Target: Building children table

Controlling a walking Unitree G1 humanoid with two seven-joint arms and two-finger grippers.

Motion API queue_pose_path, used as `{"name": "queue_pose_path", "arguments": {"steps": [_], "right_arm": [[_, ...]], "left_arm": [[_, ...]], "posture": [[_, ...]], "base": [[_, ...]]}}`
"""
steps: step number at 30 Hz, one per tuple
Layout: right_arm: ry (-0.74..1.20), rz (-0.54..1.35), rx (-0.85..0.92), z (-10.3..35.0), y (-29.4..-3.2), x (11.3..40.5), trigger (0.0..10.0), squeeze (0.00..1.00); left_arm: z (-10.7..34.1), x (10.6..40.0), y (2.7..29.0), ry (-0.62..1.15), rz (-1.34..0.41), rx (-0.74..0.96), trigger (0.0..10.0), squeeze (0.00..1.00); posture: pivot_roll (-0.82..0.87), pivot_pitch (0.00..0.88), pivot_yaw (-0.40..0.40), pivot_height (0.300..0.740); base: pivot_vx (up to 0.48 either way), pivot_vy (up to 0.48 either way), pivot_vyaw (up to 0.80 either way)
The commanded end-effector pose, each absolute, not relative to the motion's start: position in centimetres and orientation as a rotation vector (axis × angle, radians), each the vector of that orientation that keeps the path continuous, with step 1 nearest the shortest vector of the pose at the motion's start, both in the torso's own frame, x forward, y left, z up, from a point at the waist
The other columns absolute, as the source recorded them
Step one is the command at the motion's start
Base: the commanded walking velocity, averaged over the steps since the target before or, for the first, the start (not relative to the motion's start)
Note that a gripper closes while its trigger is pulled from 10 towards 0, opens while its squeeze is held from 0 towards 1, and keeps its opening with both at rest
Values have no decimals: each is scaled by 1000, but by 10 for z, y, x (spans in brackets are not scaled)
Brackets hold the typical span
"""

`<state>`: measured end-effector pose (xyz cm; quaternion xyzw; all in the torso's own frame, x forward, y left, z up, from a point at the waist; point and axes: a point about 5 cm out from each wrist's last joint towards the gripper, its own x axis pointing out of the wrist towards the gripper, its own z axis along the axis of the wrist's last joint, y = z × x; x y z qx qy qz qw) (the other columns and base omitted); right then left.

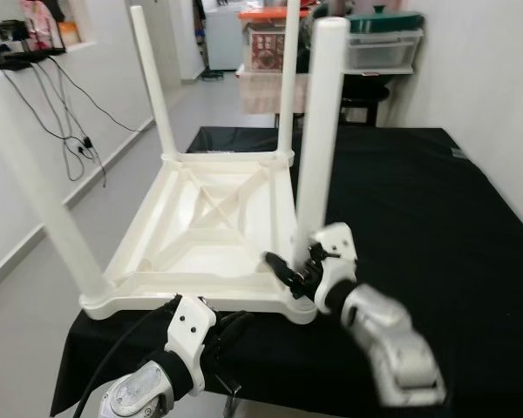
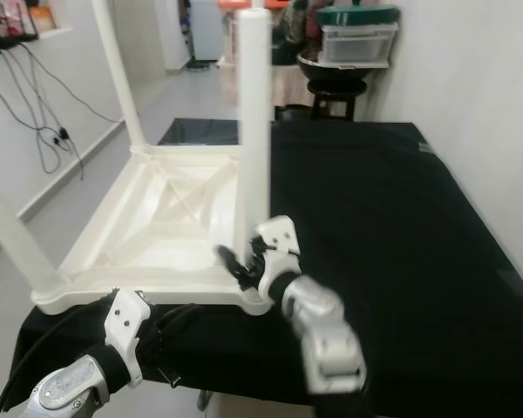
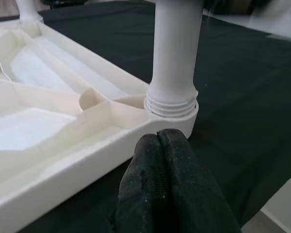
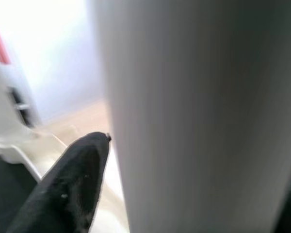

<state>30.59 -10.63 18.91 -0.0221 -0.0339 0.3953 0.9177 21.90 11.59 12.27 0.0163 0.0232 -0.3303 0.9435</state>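
Black table (image 1: 418, 200): right gripper (image 1: 298, 266) around leg (image 1: 318, 131)

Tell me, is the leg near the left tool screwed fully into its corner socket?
No. In the left wrist view, thread rings on the leg remain exposed above the socket.

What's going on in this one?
A white plastic children's table lies upside down on a black-covered surface, all four legs standing up. The right gripper is around the base of the near right leg, whose screw threads show above its socket. The left gripper, fingers together, sits just in front of that corner.
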Motion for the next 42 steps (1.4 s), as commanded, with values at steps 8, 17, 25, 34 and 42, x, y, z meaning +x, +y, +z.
{"name": "queue_pose_path", "arguments": {"steps": [8,17,25,34,42], "right_arm": [[-48,1063,-87,201,-135,344,10000,0],[72,1201,-36,189,-144,355,0,0],[113,1226,-10,173,-146,356,0,0],[64,965,-43,162,-159,357,0,0],[164,257,-10,128,-129,293,0,0]], "left_arm": [[121,224,112,39,-679,28,10000,0],[121,225,109,22,-660,29,10000,0],[120,225,108,24,-666,25,10000,0],[121,223,108,25,-671,21,10000,0],[123,221,115,24,-655,24,10000,0]], "posture": [[23,0,-48,740],[39,0,-65,740],[34,0,-56,740],[14,0,-57,740],[-32,0,-11,740]], "base": [[0,0,0],[0,0,0],[0,0,0],[0,0,0],[0,0,0]]}}
